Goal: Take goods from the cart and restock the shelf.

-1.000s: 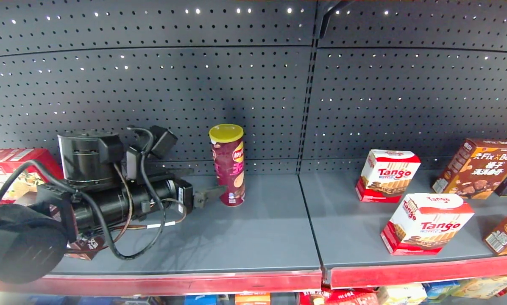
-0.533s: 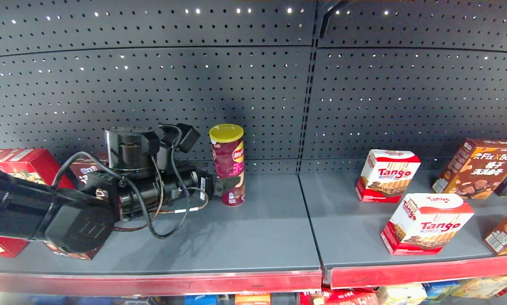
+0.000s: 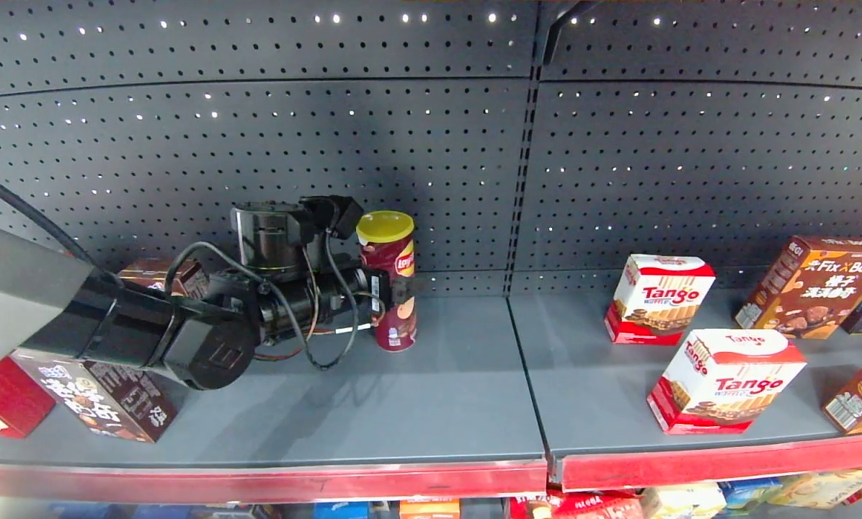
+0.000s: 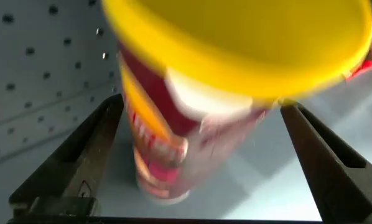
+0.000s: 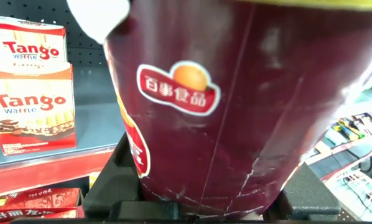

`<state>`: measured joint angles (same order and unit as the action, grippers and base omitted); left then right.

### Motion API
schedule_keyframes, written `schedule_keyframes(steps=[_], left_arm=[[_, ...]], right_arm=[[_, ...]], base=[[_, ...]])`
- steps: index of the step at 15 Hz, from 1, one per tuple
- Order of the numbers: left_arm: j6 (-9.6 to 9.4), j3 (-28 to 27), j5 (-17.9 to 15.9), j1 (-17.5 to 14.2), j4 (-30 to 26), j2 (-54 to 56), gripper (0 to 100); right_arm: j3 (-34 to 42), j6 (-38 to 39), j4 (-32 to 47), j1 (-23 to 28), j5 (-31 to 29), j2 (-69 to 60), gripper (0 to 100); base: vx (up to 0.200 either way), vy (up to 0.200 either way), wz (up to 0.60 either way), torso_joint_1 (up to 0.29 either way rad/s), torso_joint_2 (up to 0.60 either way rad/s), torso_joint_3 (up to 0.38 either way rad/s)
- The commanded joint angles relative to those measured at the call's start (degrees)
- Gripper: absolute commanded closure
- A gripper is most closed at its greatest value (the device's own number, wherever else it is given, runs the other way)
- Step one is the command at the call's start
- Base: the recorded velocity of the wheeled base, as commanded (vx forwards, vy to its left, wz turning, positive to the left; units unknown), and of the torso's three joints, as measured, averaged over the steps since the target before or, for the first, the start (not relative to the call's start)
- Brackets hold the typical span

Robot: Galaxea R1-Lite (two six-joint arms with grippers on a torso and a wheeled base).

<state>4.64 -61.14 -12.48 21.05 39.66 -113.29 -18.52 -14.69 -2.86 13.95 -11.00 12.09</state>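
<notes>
Left tool now straddles the can on the shelf

Your left tool [image 4: 201, 109] has slid in along the shelf [image 3: 438, 389] over the last second; its fingers [image 4: 93, 155] stand spread either side of the upright can [image 3: 386, 252], which has not shifted. It looks set to grip or straighten it. The right tool [image 5: 198, 205] clasps a second can [image 5: 236, 106], probably next to place. The back panel [image 3: 438, 180] is close behind the can, and a dark box [image 3: 107, 404] lies under the arm. Bare shelf runs right to the wafer boxes [image 3: 658, 299].
</notes>
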Motion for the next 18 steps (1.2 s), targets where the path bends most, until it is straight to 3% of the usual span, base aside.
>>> schedule_keyframes(steps=[1, 6, 18], left_arm=[[0.10, -0.8, 0.1, 0.3, 0.0, -0.7, 0], [2.91, -2.9, 2.2, -0.1, 0.0, -1.5, 0], [2.74, -3.0, 2.2, -0.1, 0.0, -4.0, 0]], right_arm=[[-0.1, 0.0, 0.0, 0.0, 0.0, 0.1, 100], [-0.3, 0.0, 0.0, 0.0, 0.0, 0.1, 100], [-0.8, 0.0, 0.1, 0.1, -0.2, 0.0, 100]], base=[[0.000, 0.000, 0.00, 0.000, 0.00, 0.000], [0.000, 0.000, 0.00, 0.000, 0.00, 0.000], [0.000, 0.000, 0.00, 0.000, 0.00, 0.000]])
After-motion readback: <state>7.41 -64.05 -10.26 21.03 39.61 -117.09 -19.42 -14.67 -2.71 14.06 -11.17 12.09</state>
